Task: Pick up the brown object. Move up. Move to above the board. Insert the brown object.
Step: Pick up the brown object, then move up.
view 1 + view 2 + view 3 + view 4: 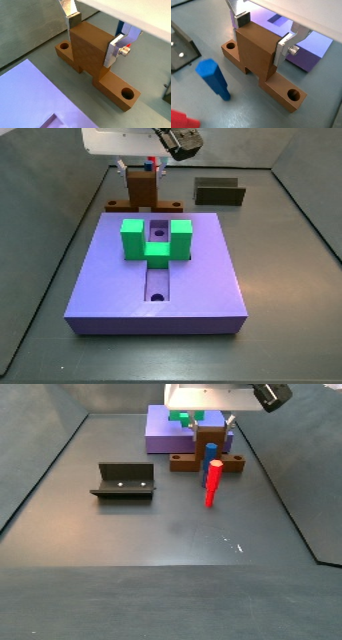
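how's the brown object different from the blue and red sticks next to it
The brown object is wide and blocky, an upright slab on a cross-piece with a round hole at each end; the blue and red sticks are slim and plain, with no holes. The brown object is one wood colour; one stick is blue and the other red. The gripper straddles the brown object's upright part, while the sticks have nothing round them. All rest on the grey floor beside the board.

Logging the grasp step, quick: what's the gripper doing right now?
Gripper: fingers straddle the brown object's upright part on the floor beside the board; they are clamped on it.
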Tool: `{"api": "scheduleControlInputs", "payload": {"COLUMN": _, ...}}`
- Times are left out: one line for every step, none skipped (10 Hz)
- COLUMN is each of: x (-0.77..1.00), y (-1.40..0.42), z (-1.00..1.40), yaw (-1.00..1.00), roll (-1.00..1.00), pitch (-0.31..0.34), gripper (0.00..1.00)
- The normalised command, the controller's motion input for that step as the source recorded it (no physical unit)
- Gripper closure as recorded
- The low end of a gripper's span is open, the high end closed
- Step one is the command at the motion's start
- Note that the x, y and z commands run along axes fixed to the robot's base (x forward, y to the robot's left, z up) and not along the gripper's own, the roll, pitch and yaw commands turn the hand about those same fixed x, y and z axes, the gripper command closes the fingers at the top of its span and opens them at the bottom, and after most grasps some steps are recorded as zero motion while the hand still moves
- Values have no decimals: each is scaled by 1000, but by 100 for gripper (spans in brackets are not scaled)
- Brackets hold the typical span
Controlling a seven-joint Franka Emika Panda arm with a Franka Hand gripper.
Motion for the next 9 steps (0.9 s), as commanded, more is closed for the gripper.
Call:
{"api": "scheduleControlInputs", "payload": {"x": 0, "y": 0, "z": 0, "yaw": 0, "roll": 0, "pitch": 0, "gripper": 100}}
{"api": "scheduleControlInputs", "payload": {"x": 0, "y": 0, "z": 0, "yaw": 0, "roll": 0, "pitch": 0, "gripper": 100}}
{"api": "scheduleControlInputs", "payload": {"x": 0, "y": 0, "z": 0, "yaw": 0, "roll": 0, "pitch": 0, "gripper": 100}}
{"api": "scheduleControlInputs", "payload": {"x": 0, "y": 0, "z": 0, "yaw": 0, "roll": 0, "pitch": 0, "gripper": 100}}
{"api": "scheduleControlInputs", "payload": {"x": 0, "y": 0, "z": 0, "yaw": 0, "roll": 0, "pitch": 0, "gripper": 100}}
{"api": "scheduleControlInputs", "payload": {"x": 0, "y": 0, "z": 0, "yaw": 0, "roll": 0, "pitch": 0, "gripper": 100}}
{"api": "scheduleControlInputs", "payload": {"x": 0, "y": 0, "z": 0, "yaw": 0, "roll": 0, "pitch": 0, "gripper": 100}}
{"api": "scheduleControlInputs", "payload": {"x": 0, "y": 0, "z": 0, "yaw": 0, "roll": 0, "pitch": 0, "gripper": 100}}
{"api": "scheduleControlInputs", "payload": {"x": 0, "y": 0, "z": 833, "yaw": 0, "roll": 0, "pitch": 0, "gripper": 100}}
